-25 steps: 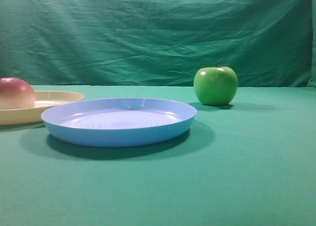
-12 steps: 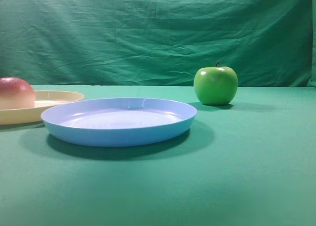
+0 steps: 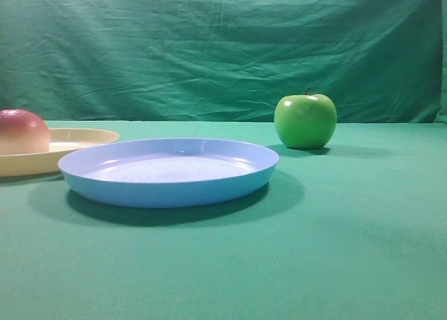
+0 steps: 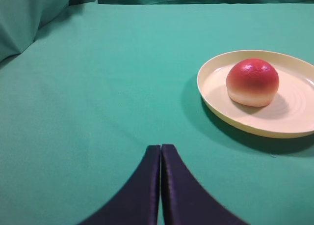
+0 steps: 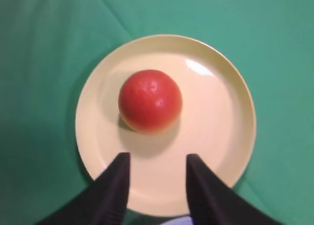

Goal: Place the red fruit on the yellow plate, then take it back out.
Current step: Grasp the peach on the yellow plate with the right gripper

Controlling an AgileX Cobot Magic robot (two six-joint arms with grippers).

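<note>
- Here the round, smooth red fruit [image 5: 150,100], paling to yellow-peach underneath, sits inside the shallow cream-yellow plastic plate [image 5: 216,136], near the cloth-covered table's [image 3: 349,250] left edge.
- Right gripper [image 5: 157,178] hangs above it, jaws parted, holding nothing.
- Left gripper [image 4: 161,158] is closed tight, empty.
- Light blue plastic plate [image 3: 167,171] lies just beside; a shiny green apple [image 3: 305,121] stands well apart.

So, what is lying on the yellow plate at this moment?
Only the red fruit sits on the yellow plate, a little off its centre. The plate surface directly under the fruit is covered, so it cannot be seen.
</note>
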